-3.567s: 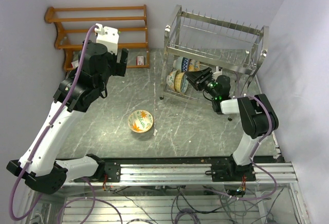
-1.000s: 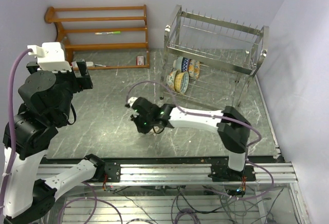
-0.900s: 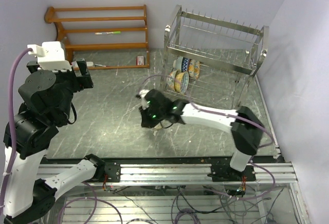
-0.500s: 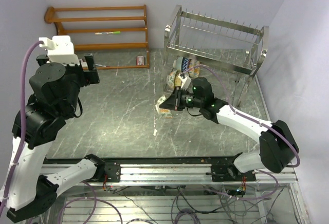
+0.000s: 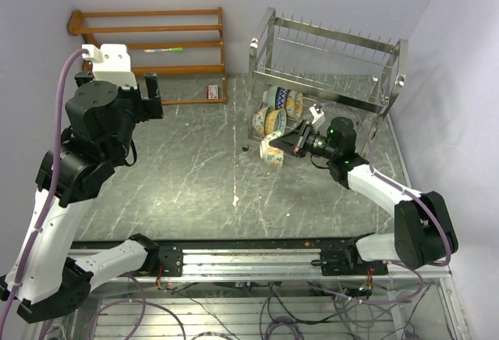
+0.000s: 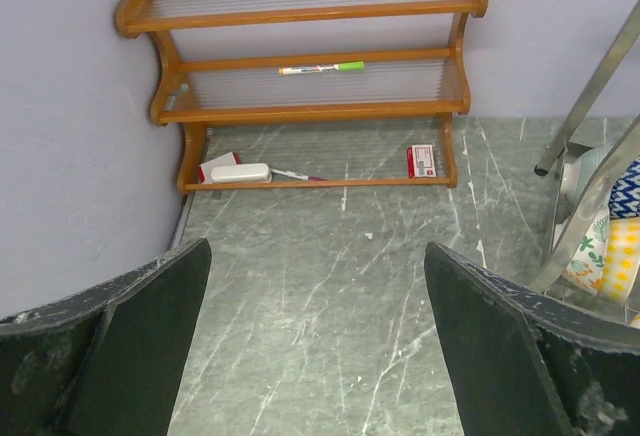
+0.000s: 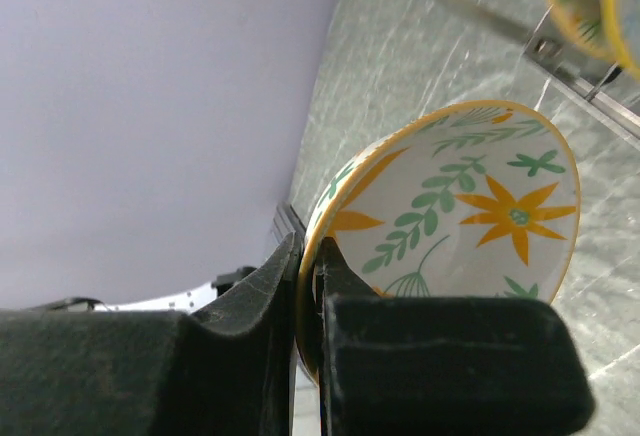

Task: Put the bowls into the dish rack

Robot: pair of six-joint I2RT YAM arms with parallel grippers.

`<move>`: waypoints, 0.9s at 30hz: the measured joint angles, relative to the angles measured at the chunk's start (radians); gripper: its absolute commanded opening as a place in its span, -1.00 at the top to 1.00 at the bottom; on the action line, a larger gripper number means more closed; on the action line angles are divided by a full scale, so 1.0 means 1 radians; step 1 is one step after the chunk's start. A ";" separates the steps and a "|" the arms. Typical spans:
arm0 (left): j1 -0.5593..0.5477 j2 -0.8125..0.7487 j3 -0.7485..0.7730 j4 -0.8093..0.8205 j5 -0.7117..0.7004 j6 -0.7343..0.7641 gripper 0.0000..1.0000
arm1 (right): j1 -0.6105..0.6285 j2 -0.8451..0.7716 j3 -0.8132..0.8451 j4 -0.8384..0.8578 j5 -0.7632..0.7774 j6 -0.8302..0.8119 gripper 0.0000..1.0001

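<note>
The dish rack [image 5: 327, 83] carries other bowls [image 5: 270, 122] on edge in its lower tier. Well left of the rack, the left gripper [image 6: 315, 351] gapes wide, empty. At the rack's front-left foot, the right gripper [image 7: 310, 291] pinches the flowered bowl [image 7: 450, 206] by its rim. Glazed ceramic is probably stiff, slick and chippable, so a firm rim grip suits.

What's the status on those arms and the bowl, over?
Left gripper open, empty, raised. Right gripper shut on flowered bowl, rim pinched, tilted at dish rack lower tier. Racked bowls sit close beside it.
</note>
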 measured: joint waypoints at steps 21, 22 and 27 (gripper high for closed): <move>0.000 0.030 0.000 0.036 0.005 0.045 -0.98 | -0.210 0.249 0.087 0.318 0.045 0.151 1.00; 0.000 0.032 0.000 0.038 0.005 0.047 -0.98 | -0.213 0.254 0.089 0.321 0.051 0.151 1.00; 0.000 0.045 -0.002 0.050 0.012 0.060 -0.98 | -0.221 0.279 0.089 0.329 0.097 0.152 1.00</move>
